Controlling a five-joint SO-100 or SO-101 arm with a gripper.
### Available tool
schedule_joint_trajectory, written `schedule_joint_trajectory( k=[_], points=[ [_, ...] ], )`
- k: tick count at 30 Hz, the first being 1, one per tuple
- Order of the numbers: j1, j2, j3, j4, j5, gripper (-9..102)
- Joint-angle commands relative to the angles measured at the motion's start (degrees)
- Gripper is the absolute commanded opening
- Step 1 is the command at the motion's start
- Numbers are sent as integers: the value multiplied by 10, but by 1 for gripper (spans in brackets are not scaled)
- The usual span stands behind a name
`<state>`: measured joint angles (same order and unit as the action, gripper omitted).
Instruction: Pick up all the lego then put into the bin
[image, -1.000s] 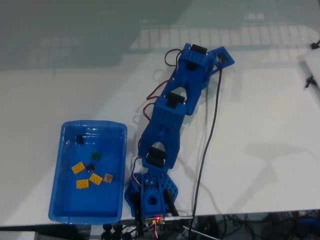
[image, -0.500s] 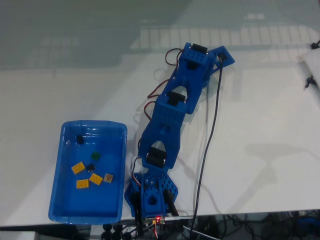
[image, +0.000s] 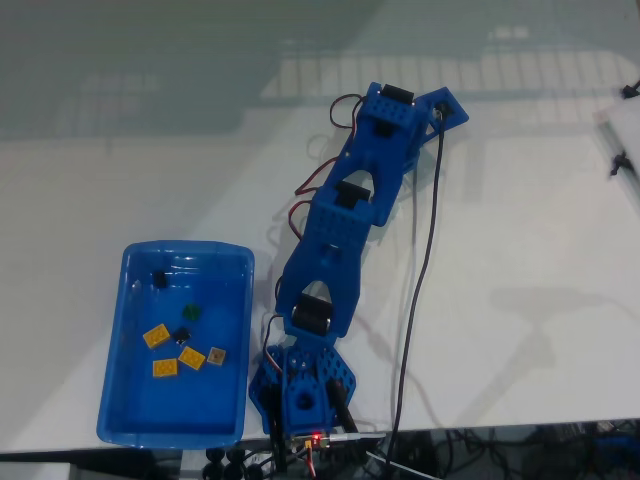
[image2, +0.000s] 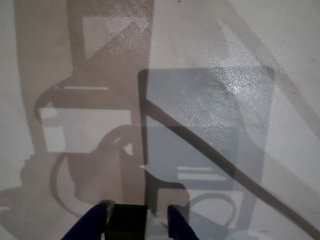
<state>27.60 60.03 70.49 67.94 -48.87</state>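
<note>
Fixed view: seven lego bricks (image: 180, 345), yellow, tan, green and black, lie inside the blue bin (image: 112, 400), just left of the robot arm (image: 340, 230) stretched across the white table (image: 520, 330). Wrist view: gripper (image2: 135, 220) fingers slightly parted, clasping nothing.

Fixed view: bright, even illumination; the white table (image: 520, 250) is close to overexposed, with a cool cast. A broad grey shade covers its far part, broken by a pale grid-shaped reflection. Definition is soft overall. Wrist view: dimmer and warmer, with several overlapping hard-edged shadows on the table. Speckled glare sits right of centre. The blue fingers (image2: 92, 224) at the near edge are blurred.
</note>
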Motion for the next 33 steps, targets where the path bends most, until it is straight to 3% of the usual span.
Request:
schedule_joint_trajectory(
  k=[1,11,16,23,28,33],
  points=[
    [-11,-1,-19,-1,-7,12],
    [-17,-5,-19,-1,-11,11],
    [-18,-6,-19,-1,-17,0],
    [-25,7,-19,-1,-14,0],
    [-69,95,-13,21,6,0],
    [-177,279,35,64,35,0]
  ],
)
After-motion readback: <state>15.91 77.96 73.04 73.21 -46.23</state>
